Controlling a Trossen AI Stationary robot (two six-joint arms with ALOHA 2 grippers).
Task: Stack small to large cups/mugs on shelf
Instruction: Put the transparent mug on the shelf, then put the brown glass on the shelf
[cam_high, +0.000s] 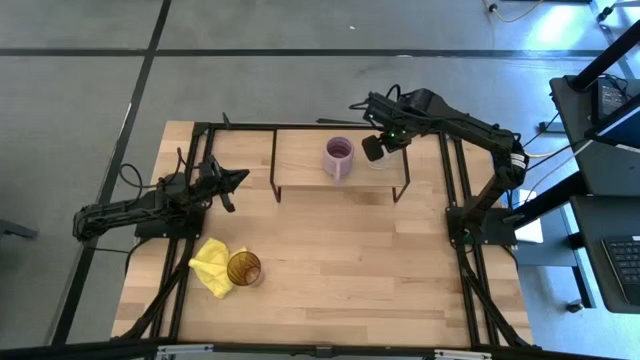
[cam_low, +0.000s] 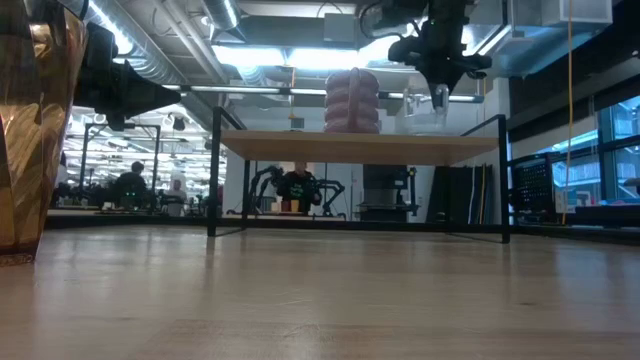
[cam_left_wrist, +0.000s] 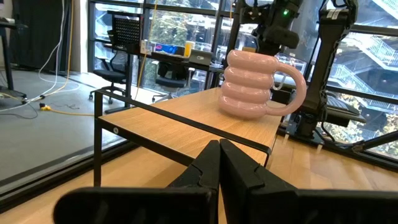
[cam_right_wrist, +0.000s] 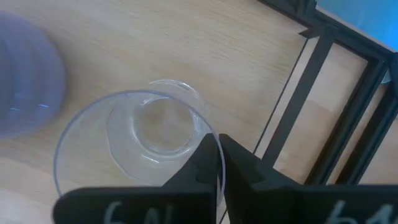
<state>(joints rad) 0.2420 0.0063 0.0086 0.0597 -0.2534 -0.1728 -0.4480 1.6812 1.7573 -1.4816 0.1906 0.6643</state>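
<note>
The purple mug (cam_high: 339, 157) stands upright on the light-wood shelf (cam_high: 300, 170), its handle toward the table's near edge. It also shows in the low view (cam_low: 352, 100) and the left wrist view (cam_left_wrist: 252, 84). The small clear glass cup (cam_right_wrist: 143, 137) stands on the shelf just right of the mug. My right gripper (cam_high: 375, 150) is above it, shut on its rim. The amber ribbed tumbler (cam_high: 243, 268) stands upright on the tabletop at the near left, beside the yellow cloth (cam_high: 212, 265). My left gripper (cam_high: 235, 180) is shut and empty, left of the shelf. My right gripper pinches the clear cup's rim (cam_right_wrist: 208, 134) on the side away from the mug, seemingly one finger inside and one outside. The fingers (cam_low: 441, 98) point down from above. The cup stands upright, seemingly with its base on the shelf board (cam_low: 425, 130).
The shelf's black wire legs (cam_low: 213, 170) stand on the tabletop. Black frame rails (cam_high: 455, 190) run along the table's left and right sides. Bare tabletop (cam_high: 350, 260) lies between the shelf and the near edge. People and gear show in the room behind.
</note>
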